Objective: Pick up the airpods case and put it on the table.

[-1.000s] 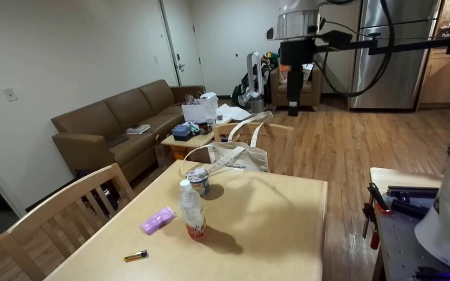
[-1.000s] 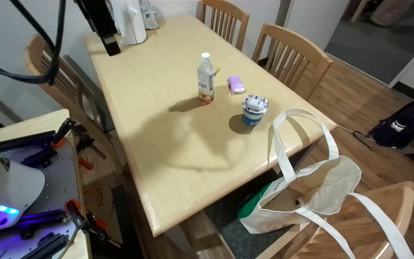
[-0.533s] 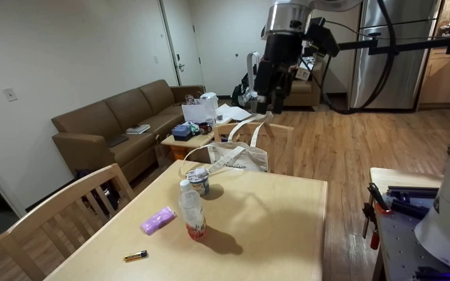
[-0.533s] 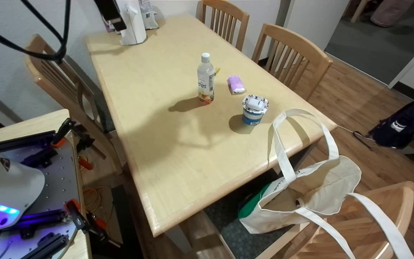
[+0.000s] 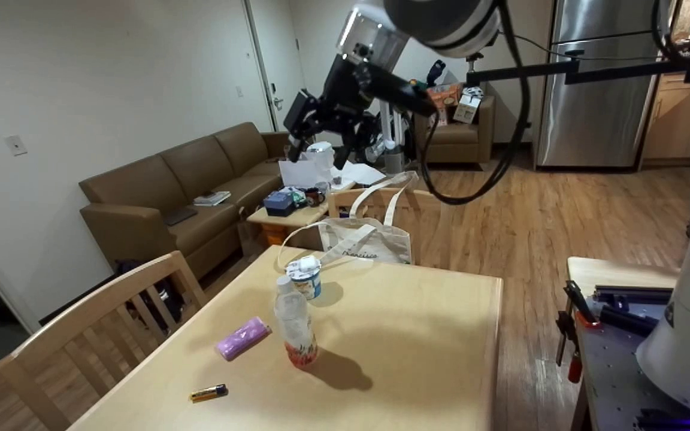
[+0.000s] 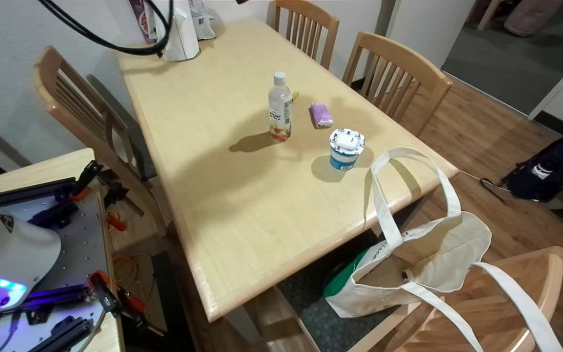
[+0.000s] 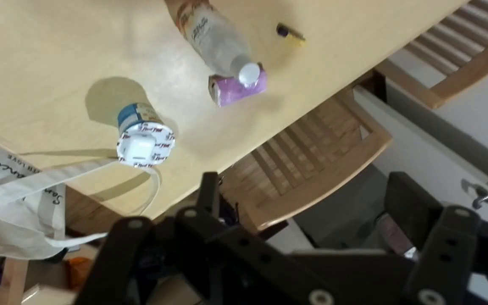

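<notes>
1. Black two-finger gripper [image 7: 303, 180]: nearest thing in the wrist view. Fingers [image 7: 411, 203] stood wide apart, nothing between them. In an exterior view it hung in mid-air, touching nothing.

2. White, rounded airpods case [image 7: 139, 148]: lay on the printed lid [image 7: 163, 142] of a blue-and-white round cup [image 6: 344, 159]. From the gripper, between nine and ten o'clock in the wrist view, well apart. Step, as I judged it: lining up for the pick, grasp not yet made.

3. Cup: upright under the case. Main worry: fingers dropping too deep would catch the lid's rim and lift or topple cup and case together. A sideways nudge would likely slide the case off; its shell looked smooth.

4. Cream cloth tote bag [image 6: 443, 254]: eight o'clock from the cup in the wrist view, just beyond the end of the light-wood rectangular dining table [image 6: 242, 234]. One strap [image 6: 385, 210] arched up near the cup; an approach from that side could snag it.

5. Shiny purple packet [image 7: 231, 91]: two o'clock from the cup, same view. Clear, white-capped plastic bottle [image 7: 217, 42] just past one; tall, so likeliest to go over if the gripper swung low.

6. Table, as goal: a release too high would let the case bounce or skid; close to an edge, it might drop off.
</notes>
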You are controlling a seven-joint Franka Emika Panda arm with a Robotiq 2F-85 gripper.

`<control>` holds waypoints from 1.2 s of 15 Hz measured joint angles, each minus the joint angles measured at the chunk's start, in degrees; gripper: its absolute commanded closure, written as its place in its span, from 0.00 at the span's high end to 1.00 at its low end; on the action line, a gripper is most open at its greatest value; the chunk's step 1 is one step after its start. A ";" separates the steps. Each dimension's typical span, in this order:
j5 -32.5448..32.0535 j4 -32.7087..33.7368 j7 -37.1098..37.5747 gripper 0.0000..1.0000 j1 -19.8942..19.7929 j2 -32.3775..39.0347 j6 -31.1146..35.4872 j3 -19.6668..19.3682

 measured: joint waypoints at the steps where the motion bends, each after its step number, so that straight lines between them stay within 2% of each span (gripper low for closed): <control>1: -0.78 1.14 0.87 1.00 -0.31 2.35 0.87 0.30; 5: -0.78 1.19 0.82 1.00 -0.05 1.89 0.63 0.02; 7: -1.93 0.85 4.11 1.00 -0.53 2.12 5.10 0.76; 9: -6.71 0.68 11.57 1.00 -2.81 3.19 11.30 3.02; 11: -13.92 1.17 20.55 1.00 -8.65 4.73 14.99 7.27; 14: -28.36 3.31 33.34 1.00 -21.84 7.94 15.34 14.51; 16: -38.30 5.94 40.57 1.00 -31.16 9.78 11.03 20.22; 17: -43.19 7.61 43.80 1.00 -34.61 10.81 8.25 22.88; 18: -46.71 9.36 45.53 1.00 -35.78 12.36 5.54 24.39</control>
